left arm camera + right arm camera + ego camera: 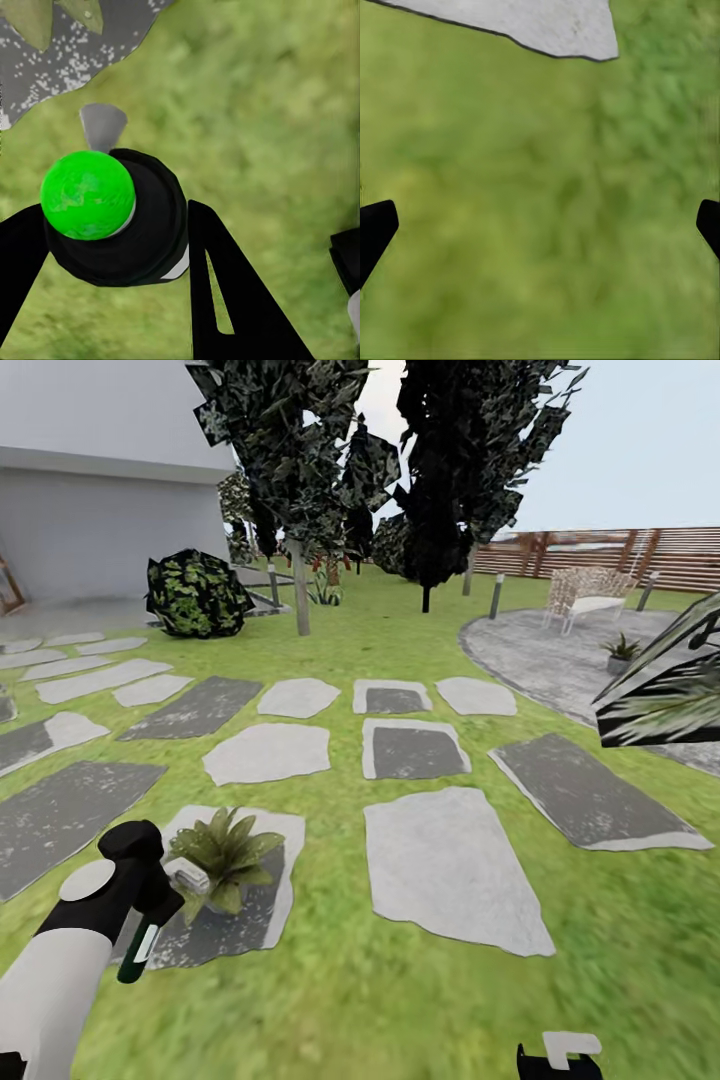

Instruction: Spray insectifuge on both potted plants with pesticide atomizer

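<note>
The left end effector (pixel 112 255) is clamped on the atomizer (pixel 120 225), whose green end faces the wrist camera. In the head view the atomizer (pixel 140 950) hangs tilted just beside a plant (pixel 225 855) on a grey stone (pixel 270 905) in the lawn (pixel 330 990). A second plant (pixel 622 652) sits on the patio (pixel 560 650), well apart. The right end effector (pixel 540 225) is spread apart over grass.

A: Any text, labels, brands or numbers legible?
B: None. Nothing readable on the pesticide atomizer (pixel 112 225), the house wall (pixel 100 510) or the fence (pixel 600 555).
</note>
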Controlling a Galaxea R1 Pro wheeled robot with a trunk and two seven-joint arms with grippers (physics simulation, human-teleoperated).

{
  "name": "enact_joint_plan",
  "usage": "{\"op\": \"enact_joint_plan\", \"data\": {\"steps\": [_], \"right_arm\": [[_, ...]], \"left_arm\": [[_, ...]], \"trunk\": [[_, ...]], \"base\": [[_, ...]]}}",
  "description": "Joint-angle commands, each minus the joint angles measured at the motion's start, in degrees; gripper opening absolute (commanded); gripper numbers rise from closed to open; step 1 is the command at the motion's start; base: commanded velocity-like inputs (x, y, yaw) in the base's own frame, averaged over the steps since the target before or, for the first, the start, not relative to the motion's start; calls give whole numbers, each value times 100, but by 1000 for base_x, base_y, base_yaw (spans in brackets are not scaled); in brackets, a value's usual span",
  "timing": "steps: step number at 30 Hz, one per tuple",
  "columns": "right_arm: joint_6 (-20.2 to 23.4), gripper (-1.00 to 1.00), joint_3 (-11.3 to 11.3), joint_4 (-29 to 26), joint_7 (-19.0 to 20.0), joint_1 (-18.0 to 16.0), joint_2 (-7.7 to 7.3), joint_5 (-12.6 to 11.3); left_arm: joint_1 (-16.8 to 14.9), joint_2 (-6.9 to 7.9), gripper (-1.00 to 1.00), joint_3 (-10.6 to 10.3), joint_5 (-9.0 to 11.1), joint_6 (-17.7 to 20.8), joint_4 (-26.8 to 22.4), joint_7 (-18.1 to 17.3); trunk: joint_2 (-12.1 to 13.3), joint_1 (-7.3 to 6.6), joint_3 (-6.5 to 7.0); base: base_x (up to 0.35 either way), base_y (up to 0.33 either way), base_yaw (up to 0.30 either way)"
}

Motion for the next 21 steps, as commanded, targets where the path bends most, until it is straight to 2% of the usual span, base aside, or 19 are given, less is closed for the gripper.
{"op": "enact_joint_plan", "data": {"steps": [1,6,11,21], "right_arm": [[-17,100,-45,6,-16,-3,0,60],[-14,100,-50,6,-16,-4,-7,65],[-21,100,-50,6,-17,-4,-33,69],[-22,100,-50,6,-16,-3,-27,66]], "left_arm": [[-5,-5,-100,1,-51,58,-4,-36],[-12,-49,-100,17,-52,105,13,417],[5,-83,-100,-146,-49,118,71,665],[295,-253,-100,-114,11,139,300,876]], "trunk": [[-2,2,-6],[-2,2,-6],[-2,2,-6],[-2,2,-6]], "base": [[266,-157,277],[91,-52,110],[4,-2,5],[0,0,0]]}}
